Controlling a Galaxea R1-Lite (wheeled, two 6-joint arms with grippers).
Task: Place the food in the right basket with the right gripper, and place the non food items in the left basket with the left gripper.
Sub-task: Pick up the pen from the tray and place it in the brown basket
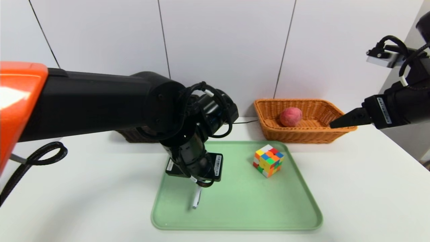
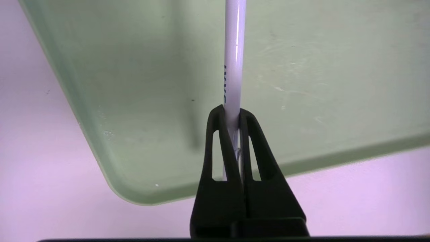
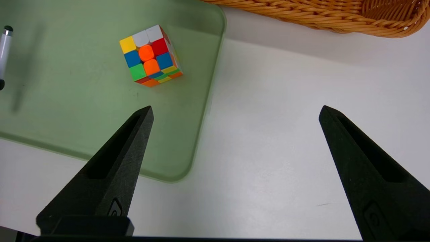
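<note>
We see a pale green tray [image 1: 295, 201] with rounded corners lying flat on a white counter [image 1: 369, 188]. Behind stands a white panelled wall [image 1: 221, 43]; a thin dark cable [image 1: 247, 121], perhaps, runs along its foot.

The black left arm hides most of the dark brown wicker basket [image 1: 134, 134] and the thin white pen's [image 1: 196, 198] upper end.
</note>
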